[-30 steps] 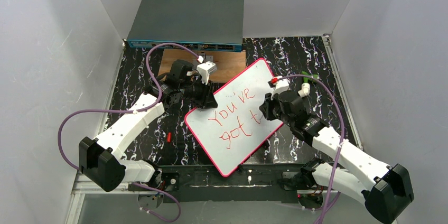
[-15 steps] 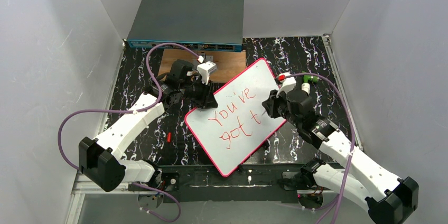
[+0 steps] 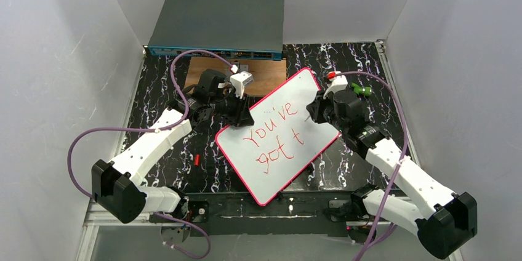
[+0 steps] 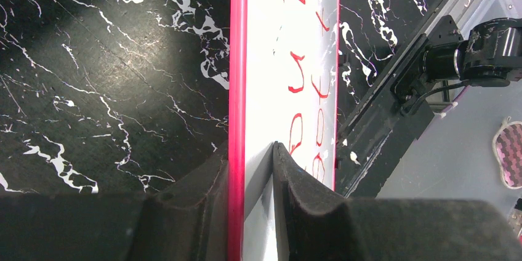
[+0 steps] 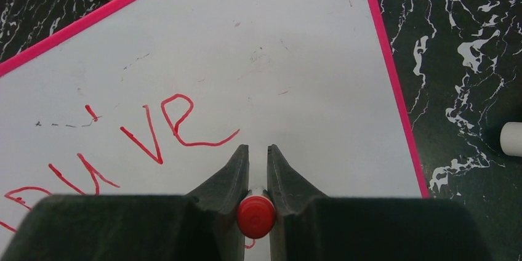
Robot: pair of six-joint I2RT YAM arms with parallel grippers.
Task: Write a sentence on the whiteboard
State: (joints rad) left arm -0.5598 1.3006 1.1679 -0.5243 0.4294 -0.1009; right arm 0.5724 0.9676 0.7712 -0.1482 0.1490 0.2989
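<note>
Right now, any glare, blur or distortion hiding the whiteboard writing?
Top external: whiteboard evenly lit, red writing readable, no glare. Left wrist: board nearly edge-on, letters squashed; left gripper dark and soft in front; pale sheen on the black tabletop. Right wrist: writing sharp, red marker in the right gripper slightly soft.

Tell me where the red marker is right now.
In the right wrist view, the red marker sits clamped in the right gripper, over the whiteboard, just beside the written "ve".

whiteboard point(image 3: 278, 176), handwritten in red, "You've got t"
</note>
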